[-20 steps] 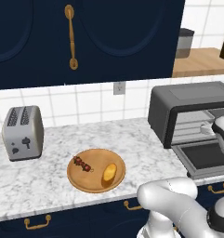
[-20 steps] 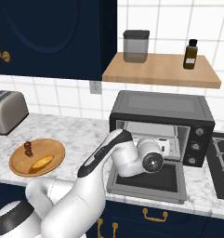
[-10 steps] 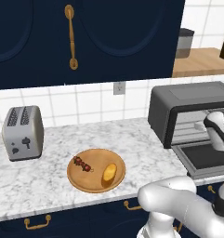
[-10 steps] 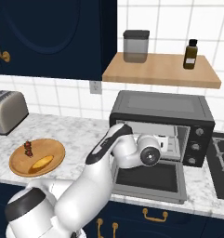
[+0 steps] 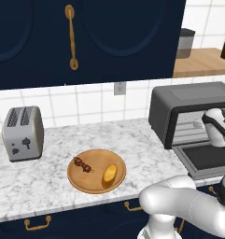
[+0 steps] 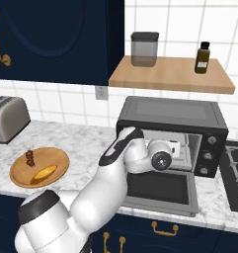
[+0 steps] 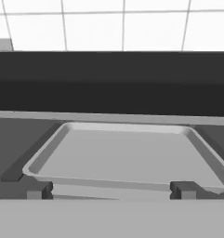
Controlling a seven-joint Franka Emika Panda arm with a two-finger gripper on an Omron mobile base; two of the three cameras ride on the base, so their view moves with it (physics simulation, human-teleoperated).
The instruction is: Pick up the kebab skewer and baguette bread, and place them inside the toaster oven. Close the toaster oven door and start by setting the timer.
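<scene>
The kebab skewer (image 5: pixel 82 164) (image 6: pixel 29 158) and the baguette bread (image 5: pixel 110 172) (image 6: pixel 44 173) lie side by side on a round wooden plate (image 5: pixel 76 181) (image 6: pixel 21 182), far left of my hand. The toaster oven (image 5: pixel 188 100) (image 6: pixel 170 111) stands open, its door (image 5: pixel 205 158) (image 6: pixel 160 190) dropped flat in front. My gripper (image 6: pixel 174 147) (image 5: pixel 199 125) (image 7: pixel 111 190) hovers above the door at the oven mouth, open, nothing between its fingers. In the hand view a grey tray (image 7: pixel 127 153) sits inside the oven.
A silver two-slot toaster (image 5: pixel 23 133) (image 6: pixel 7 118) stands at the counter's left. Above the oven, a wooden shelf (image 6: pixel 175 74) carries a canister (image 6: pixel 144 48) and a brown bottle (image 6: pixel 203 58). A stove top (image 6: pixel 236 173) lies right of the oven. Dark cabinets hang overhead.
My hand has lifted slightly from the lowered door and edged toward the oven opening. Skewer, bread and plate have not moved.
</scene>
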